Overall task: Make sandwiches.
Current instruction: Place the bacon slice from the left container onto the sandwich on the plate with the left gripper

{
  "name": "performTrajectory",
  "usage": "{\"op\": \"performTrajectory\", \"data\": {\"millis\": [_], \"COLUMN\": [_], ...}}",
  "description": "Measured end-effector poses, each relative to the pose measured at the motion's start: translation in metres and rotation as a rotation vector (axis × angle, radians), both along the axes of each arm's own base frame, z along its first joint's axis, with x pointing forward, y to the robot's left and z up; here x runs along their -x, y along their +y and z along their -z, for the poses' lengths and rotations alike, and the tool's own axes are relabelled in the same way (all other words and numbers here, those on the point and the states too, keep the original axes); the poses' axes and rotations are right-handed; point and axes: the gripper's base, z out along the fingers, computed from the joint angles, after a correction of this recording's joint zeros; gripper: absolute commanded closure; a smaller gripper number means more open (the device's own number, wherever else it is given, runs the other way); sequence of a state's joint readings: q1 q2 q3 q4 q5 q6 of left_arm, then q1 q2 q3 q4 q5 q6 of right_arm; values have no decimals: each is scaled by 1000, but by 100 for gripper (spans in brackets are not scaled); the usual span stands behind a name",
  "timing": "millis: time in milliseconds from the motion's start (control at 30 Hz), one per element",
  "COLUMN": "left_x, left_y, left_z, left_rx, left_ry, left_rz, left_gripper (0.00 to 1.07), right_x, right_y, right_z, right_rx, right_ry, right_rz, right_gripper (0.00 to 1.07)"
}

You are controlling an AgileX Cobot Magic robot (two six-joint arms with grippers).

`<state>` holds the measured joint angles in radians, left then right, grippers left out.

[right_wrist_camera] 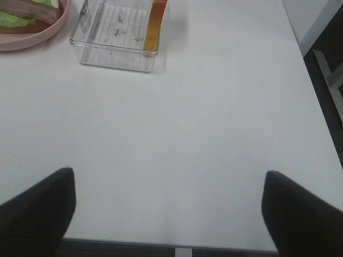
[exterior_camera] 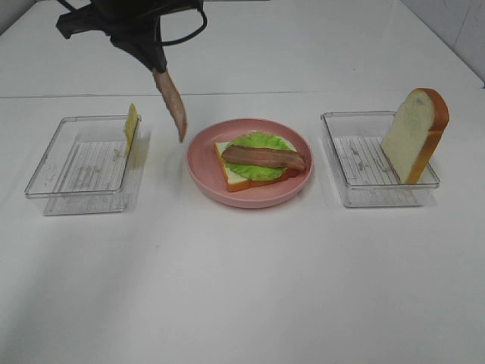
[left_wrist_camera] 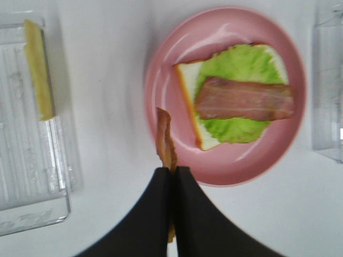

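Note:
On the pink plate (exterior_camera: 250, 195) lies an open sandwich (exterior_camera: 261, 161): a white bread slice, green lettuce and a bacon strip on top. My left gripper (exterior_camera: 158, 67) hangs above and left of the plate, shut on a second bacon strip (exterior_camera: 171, 102) that dangles down. The left wrist view shows that strip (left_wrist_camera: 165, 140) pinched between the black fingers (left_wrist_camera: 155, 214), beside the plate's (left_wrist_camera: 166, 101) edge. A yellow cheese square (exterior_camera: 131, 127) leans in the left container. A bread slice (exterior_camera: 415, 133) stands upright in the right container. My right gripper (right_wrist_camera: 166, 209) stands open over bare table.
A clear plastic container (exterior_camera: 76, 163) sits left of the plate and another (exterior_camera: 364, 171) to its right. In the right wrist view that right container (right_wrist_camera: 115, 40) lies far ahead, and the table's edge runs close below the fingers.

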<state>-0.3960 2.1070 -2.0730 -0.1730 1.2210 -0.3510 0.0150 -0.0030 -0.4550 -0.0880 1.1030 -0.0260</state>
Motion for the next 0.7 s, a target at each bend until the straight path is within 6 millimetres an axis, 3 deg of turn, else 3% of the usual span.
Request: {"op": "performTrajectory", "data": {"millis": [167,400,500,700], "left_x": [0,-4,-9,-22], "left_y": [-7,-19,-27,-44], "left_z": [-17,-19,-14,21], "left_rx": [97,220,296,424], "left_ry": [-36,-86,-89,-21], "left_rz": [24,57,75,99], "left_gripper": [107,107,107,107], "right_x": [0,0,0,0], "right_y": [0,0,0,0], "right_z": [0,0,0,0], "right_rx": [0,0,0,0], "right_ry": [0,0,0,0], "right_rz": [0,0,0,0], "right_gripper": [16,16,16,16]}}
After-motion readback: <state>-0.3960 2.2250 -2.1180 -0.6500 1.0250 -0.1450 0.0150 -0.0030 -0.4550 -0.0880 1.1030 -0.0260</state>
